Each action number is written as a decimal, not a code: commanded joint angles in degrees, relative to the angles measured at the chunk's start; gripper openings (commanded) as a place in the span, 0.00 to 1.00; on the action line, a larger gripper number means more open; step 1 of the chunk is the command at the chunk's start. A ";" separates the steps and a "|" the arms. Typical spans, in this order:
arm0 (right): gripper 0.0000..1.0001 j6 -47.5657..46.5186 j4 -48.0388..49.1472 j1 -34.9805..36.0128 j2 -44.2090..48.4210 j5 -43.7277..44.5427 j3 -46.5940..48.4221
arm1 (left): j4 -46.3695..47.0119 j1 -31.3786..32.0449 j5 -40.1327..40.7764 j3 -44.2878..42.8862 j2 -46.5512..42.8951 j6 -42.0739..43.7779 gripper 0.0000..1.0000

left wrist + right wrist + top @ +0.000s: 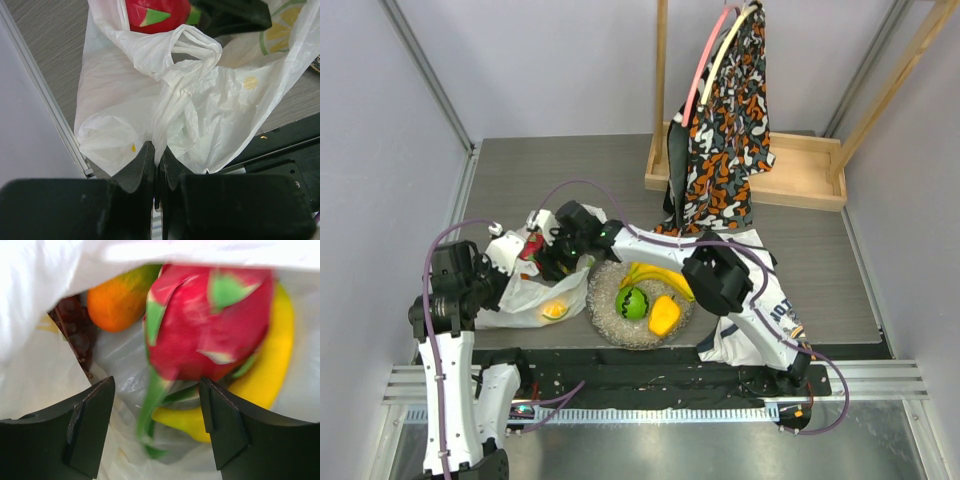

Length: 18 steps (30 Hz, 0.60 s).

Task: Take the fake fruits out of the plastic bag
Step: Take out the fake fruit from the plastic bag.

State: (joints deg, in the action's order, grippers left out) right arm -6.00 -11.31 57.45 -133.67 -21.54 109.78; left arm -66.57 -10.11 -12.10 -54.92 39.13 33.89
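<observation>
The plastic bag (525, 295) lies at the left of the table, its mouth facing right. My left gripper (159, 150) is shut on a fold of the bag (200, 100) at its left edge. My right gripper (157, 410) is open inside the bag mouth (555, 248). A red fruit with green scales (210, 325) lies just beyond its fingertips, untouched, and also shows in the left wrist view (155, 12). A yellow fruit (272, 365), an orange-green mango (120, 300) and purple grapes (75, 332) lie around it. Bananas (655, 277), a green ball (633, 302) and a yellow pepper (665, 316) rest on a woven mat (610, 325).
A wooden tray (800, 175) with an upright frame stands at the back right; an orange-black patterned cloth bag (725, 130) hangs from it. A white jersey with navy trim (760, 325) lies under my right arm. Grey walls close in left and right.
</observation>
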 commanded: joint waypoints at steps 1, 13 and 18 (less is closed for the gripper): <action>0.76 -1.29 -1.78 0.91 -2.91 3.43 2.64 | 1.88 -0.26 -1.09 -0.89 0.50 -0.23 0.10; 0.01 -1.74 1.81 -2.69 3.49 -3.50 6.06 | 4.34 -0.26 0.23 -0.46 1.38 -3.47 0.10; 0.01 0.99 4.28 -6.91 12.27 -10.71 5.53 | 8.38 -0.26 -0.38 -0.37 2.87 -6.99 0.09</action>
State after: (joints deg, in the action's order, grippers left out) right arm -7.07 -14.55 54.13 -135.24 -25.39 112.07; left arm -64.01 -10.11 -12.03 -54.94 40.75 30.37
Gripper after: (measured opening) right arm 0.049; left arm 0.096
